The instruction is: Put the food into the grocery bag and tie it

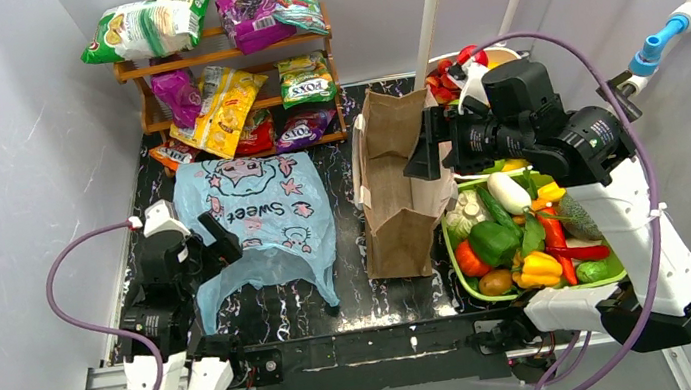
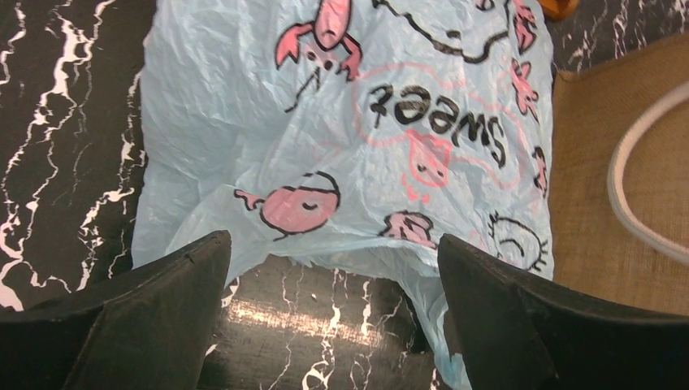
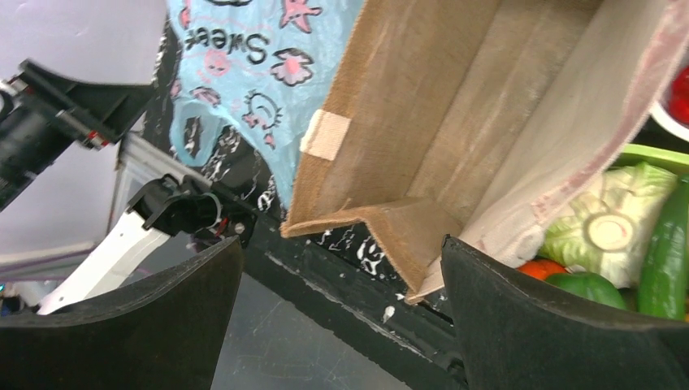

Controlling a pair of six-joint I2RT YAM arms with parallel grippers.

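Left of stiff brown burlap bag (image 1: 399, 188): left gripper (image 2: 331, 244), jaws wide, empty, over near edge of flat light-blue printed plastic grocery bag (image 1: 259, 216). Over burlap bag's right side: right gripper (image 3: 341, 244), wide, empty. Right: glossy mixed food (image 1: 528, 231) in green tray (image 3: 643, 153).

- The grocery bag (image 1: 264, 216) lies flat on the left half of the table (image 1: 385, 296).
- A burlap bag (image 1: 398, 178) sits just right of it, between it and the tray (image 1: 459, 271).
- The tray is at the table's right side, with the food (image 1: 518, 233) piled in it.
- A bowl (image 1: 499, 52) sits behind the tray.
- A rack (image 1: 223, 58) stands at the back left, behind the grocery bag, with snack packets (image 1: 219, 106) on it.
- The left gripper (image 1: 212, 248) is at the grocery bag's near left edge.
- The right gripper (image 1: 431, 148) hangs over the burlap bag.
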